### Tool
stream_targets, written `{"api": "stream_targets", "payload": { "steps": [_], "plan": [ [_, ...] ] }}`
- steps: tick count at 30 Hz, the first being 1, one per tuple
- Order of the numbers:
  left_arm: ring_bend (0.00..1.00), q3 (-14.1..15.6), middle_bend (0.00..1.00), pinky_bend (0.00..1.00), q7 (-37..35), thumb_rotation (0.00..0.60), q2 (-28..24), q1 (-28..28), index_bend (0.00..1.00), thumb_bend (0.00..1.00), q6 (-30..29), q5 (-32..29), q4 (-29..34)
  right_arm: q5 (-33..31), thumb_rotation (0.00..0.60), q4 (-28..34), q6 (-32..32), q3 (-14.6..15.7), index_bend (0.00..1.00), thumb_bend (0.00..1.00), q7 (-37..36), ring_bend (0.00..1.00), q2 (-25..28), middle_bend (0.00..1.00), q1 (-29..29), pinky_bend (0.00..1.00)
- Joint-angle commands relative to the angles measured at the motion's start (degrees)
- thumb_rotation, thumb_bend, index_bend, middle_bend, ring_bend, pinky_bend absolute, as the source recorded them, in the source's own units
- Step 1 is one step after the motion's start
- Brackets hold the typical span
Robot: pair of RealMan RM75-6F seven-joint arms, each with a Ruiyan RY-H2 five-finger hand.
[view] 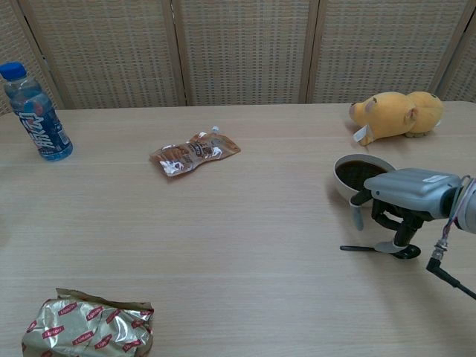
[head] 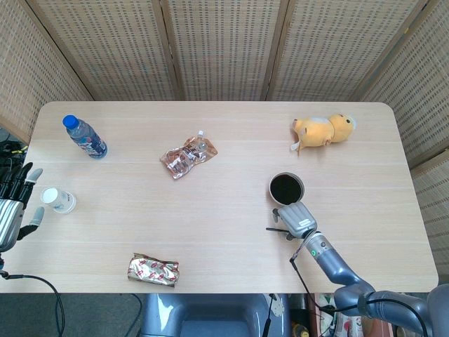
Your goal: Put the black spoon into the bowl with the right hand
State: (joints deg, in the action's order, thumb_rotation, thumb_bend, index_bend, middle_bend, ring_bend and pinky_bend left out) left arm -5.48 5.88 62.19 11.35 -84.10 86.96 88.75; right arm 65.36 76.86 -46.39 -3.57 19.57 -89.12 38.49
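The black spoon (view: pixel 361 248) lies flat on the table near the front right, handle pointing left; in the head view only its handle (head: pixel 272 229) shows. My right hand (view: pixel 405 202) hovers low over its bowl end, thumb tip at it and fingers hanging apart to the left; nothing is gripped. From above, the right hand (head: pixel 295 218) sits just in front of the bowl (head: pixel 271 188). The bowl (view: pixel 343 187) is white outside and dark inside, just behind the hand. My left hand (head: pixel 10 203) is at the table's left edge, fingers spread, holding nothing.
A blue-capped bottle (head: pixel 85 137) stands far left, a brown pouch (head: pixel 188 156) lies mid-table, a yellow plush toy (head: pixel 324 130) lies far right. A foil packet (head: pixel 153 269) lies near the front edge. A small white cup (head: pixel 58 200) lies beside my left hand.
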Motion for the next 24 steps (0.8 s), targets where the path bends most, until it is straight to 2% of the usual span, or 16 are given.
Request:
{"api": "stream_targets", "payload": {
  "steps": [1, 24],
  "plan": [
    [0.0, 0.06, 0.0, 0.0, 0.11, 0.6, 0.08, 0.02, 0.0, 0.44, -0.02, 0.03, 0.06, 0.06, 0.6, -0.58, 0.0, 0.4, 0.49, 0.43, -0.04, 0.94, -0.2, 0.92, -0.21, 1.0],
    [0.0, 0.43, 0.0, 0.0, 2.42, 0.6, -0.67, -0.27, 0.0, 0.44, -0.98, 0.64, 2.77, 4.64, 0.6, -6.14, -2.59, 2.68, 0.51, 0.43, -3.86, 0.94, -0.44, 0.92, -3.09, 1.0]
  ]
}}
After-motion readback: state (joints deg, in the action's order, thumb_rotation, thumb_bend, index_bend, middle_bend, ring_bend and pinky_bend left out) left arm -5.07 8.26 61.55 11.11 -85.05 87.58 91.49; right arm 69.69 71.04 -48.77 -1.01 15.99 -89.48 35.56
